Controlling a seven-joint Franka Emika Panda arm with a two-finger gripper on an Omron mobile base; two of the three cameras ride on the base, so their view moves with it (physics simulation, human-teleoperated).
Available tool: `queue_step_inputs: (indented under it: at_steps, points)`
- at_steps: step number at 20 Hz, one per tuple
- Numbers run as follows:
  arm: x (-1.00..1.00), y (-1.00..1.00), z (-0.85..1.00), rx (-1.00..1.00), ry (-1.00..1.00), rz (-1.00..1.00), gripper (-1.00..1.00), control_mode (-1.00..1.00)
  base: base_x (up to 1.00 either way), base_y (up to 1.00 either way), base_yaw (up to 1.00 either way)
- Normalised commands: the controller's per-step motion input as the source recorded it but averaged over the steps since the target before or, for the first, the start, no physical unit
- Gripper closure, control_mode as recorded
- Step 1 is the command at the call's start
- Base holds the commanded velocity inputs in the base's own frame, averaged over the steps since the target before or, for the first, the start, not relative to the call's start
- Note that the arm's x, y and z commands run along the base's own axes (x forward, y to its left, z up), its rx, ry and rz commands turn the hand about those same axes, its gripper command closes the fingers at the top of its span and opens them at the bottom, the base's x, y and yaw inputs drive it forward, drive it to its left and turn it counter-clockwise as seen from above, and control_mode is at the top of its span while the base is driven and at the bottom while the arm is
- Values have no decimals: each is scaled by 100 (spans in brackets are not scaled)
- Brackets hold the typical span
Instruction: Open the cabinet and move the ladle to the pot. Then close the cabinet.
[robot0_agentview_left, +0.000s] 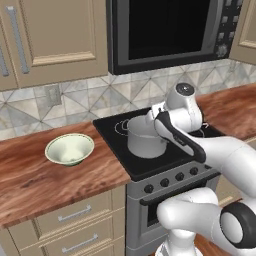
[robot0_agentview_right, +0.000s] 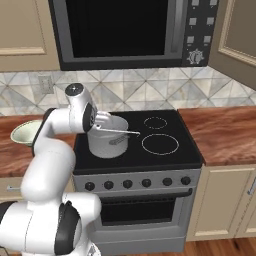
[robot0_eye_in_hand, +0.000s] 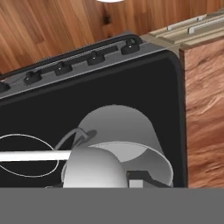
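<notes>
grey pot (robot0_agentview_right: 107, 142) sits on a black stove (robot0_agentview_right: 165, 150); the gripper (robot0_agentview_right: 102, 121) hovers at its rim, jaws grasping the ladle (robot0_agentview_right: 120, 131) over the pot.

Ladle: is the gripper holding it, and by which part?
Apparently yes: the ladle sits at the gripper over the pot, gripped near its bowl end, handle sticking out sideways. The fingers are hidden, so unconfirmed.

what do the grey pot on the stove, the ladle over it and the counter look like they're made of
The plain grey cylindrical pot looks like brushed metal: even grey, soft sheen. The slim pale silvery ladle, at the pot's rim, also reads as metal, with a smooth shaded bowl. The reddish-brown counter looks like polished wood, going by its streaked grain, though it could be laminate.
</notes>
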Motion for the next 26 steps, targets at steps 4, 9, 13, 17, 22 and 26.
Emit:
queue_step_inputs:
  at_steps: [4, 9, 13, 17, 22, 26]
  points:
    - [5, 0, -12, 0, 0, 0, 100, -100, 0, 0, 0]
    - [17, 0, -1, 0, 0, 0, 100, -100, 0, 0, 0]
    - [31, 0, 0, 0, 0, 0, 100, -100, 0, 0, 0]
    - [37, 8, 0, -2, 0, 0, 100, -100, 0, 0, 0]
    - [37, 13, -8, -6, 0, 0, 100, -100, 0, 0, 0]
    - [38, 11, -24, -8, 1, 0, 100, -100, 0, 0, 0]
